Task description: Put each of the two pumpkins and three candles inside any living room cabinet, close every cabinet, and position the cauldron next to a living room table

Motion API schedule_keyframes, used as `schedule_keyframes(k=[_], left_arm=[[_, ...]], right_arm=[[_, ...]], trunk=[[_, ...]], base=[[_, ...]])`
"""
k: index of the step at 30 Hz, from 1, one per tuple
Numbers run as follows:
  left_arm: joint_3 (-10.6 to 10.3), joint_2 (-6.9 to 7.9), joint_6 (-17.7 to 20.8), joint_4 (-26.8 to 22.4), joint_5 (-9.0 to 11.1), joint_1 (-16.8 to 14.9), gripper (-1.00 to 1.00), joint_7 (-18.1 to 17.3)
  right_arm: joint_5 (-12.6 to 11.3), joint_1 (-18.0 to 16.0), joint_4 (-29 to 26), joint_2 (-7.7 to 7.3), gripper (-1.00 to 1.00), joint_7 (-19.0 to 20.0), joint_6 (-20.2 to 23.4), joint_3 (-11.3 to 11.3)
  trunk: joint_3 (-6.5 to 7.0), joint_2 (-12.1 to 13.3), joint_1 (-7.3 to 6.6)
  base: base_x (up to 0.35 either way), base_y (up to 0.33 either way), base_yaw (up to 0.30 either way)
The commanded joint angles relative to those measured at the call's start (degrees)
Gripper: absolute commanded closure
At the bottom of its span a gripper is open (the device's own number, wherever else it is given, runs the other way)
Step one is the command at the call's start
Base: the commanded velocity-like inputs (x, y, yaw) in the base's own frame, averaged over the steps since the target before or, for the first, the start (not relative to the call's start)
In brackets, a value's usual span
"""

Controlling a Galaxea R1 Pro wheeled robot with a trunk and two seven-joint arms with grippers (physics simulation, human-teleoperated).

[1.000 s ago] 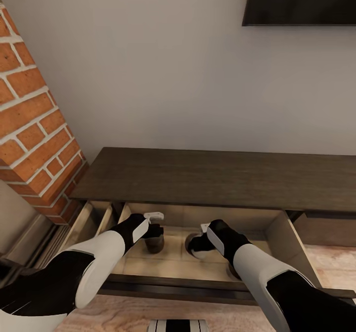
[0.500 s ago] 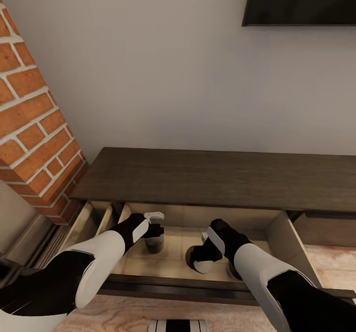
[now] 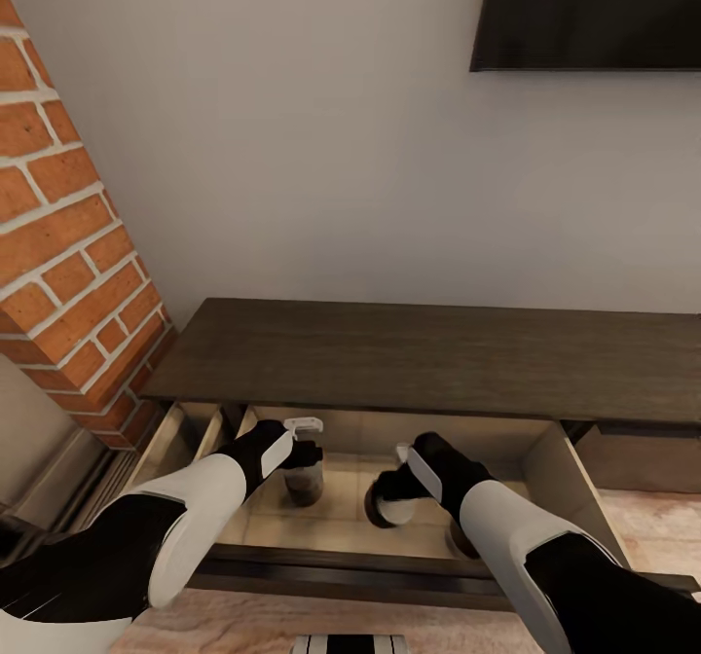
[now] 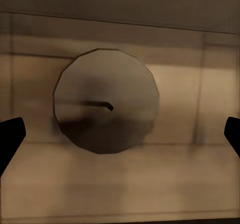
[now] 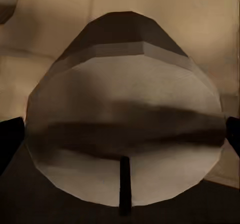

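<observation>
1. Pale wall [image 3: 321, 148], brick pillar [image 3: 68, 274] on the left, dark screen [image 3: 584, 12] up top, and below it the cabinet [image 3: 419, 357] with a drawer [image 3: 550, 464] pulled out, beige inside.
2. Both arms are down in that drawer. Left gripper [image 3: 307, 445] hangs right above a candle [image 3: 303, 484] standing upright on the drawer floor.
3. From the left wrist, that candle [image 4: 106, 100] sits dead centre, wick up, with the fingertips [image 4: 10, 139] spread wide at either edge, well off its sides. Nothing held there.
4. Right gripper [image 3: 394, 498] is at a second candle [image 3: 382, 506], low in the drawer. From the right wrist this candle [image 5: 125, 129] is tipped over toward the lens, dark fingertips [image 5: 10, 144] flanking it closely; whether they pinch it or have let go, I cannot tell.
5. Handling call: short, stiff, light wax-like cylinders, smooth-sided, likely to roll if laid flat. Best taken across the round wall at mid-height, jaws square to the axis, and set down upright.
6. Both candles look inside the drawer already; shutting it is yet to come.
</observation>
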Motion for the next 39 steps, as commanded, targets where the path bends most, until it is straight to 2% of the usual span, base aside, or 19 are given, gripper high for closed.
schedule_keyframes(k=[1,6,15,18,21,25,30,33,39], left_arm=[[-0.5,0.0,0.3,-0.1,0.6,0.0,-1.0,0.3],[-0.4,0.0,0.3,-0.2,0.6,0.0,-1.0,0.3],[-0.4,0.0,0.3,-0.2,0.6,0.0,-1.0,0.3],[-0.4,0.0,0.3,-0.1,0.7,0.0,-1.0,0.3],[-0.4,0.0,0.4,-0.1,0.7,0.0,-1.0,0.2],[-0.5,0.0,1.0,-0.1,0.7,0.0,-1.0,0.1],[-0.5,0.0,4.9,-0.2,0.7,0.0,-1.0,0.1],[-0.5,0.0,7.9,-0.3,0.7,0.0,-1.0,0.1],[-0.4,0.0,9.7,-0.3,0.8,0.0,-1.0,0.1]], right_arm=[[-0.3,0.0,0.3,-0.04,-1.0,0.0,-1.9,0.5],[-0.3,0.0,1.0,-0.03,-1.0,0.0,-5.7,0.4],[-0.4,0.0,1.1,-0.03,-1.0,0.0,-6.2,0.4],[-0.3,0.0,1.1,-0.03,-1.0,0.0,-6.2,0.4],[-0.4,0.0,1.1,-0.03,-1.0,0.0,-5.9,0.3],[-0.3,0.0,1.1,-0.03,-1.0,0.0,-5.4,0.3],[-0.3,0.0,1.1,-0.03,-1.0,-0.1,-4.0,0.2],[-0.4,0.0,1.1,-0.03,-1.0,0.0,-0.7,0.1],[-0.5,0.0,1.0,-0.03,-1.0,0.2,2.1,0.1]], trunk=[[-0.04,0.0,-0.01],[-0.04,0.0,-0.01],[-0.04,0.0,-0.01],[0.62,0.0,-0.09],[1.28,0.1,-0.17],[1.28,0.1,-0.17],[1.28,0.1,-0.17],[1.28,0.1,-0.17],[1.28,0.1,-0.17]], base=[[0.0,0.0,0.0],[0.0,0.0,0.0],[0.0,0.0,0.0],[0.0,0.0,0.0],[0.0,0.0,0.0],[0.0,0.0,0.0],[0.0,0.0,0.0],[0.0,0.0,0.0],[0.0,0.0,0.0]])
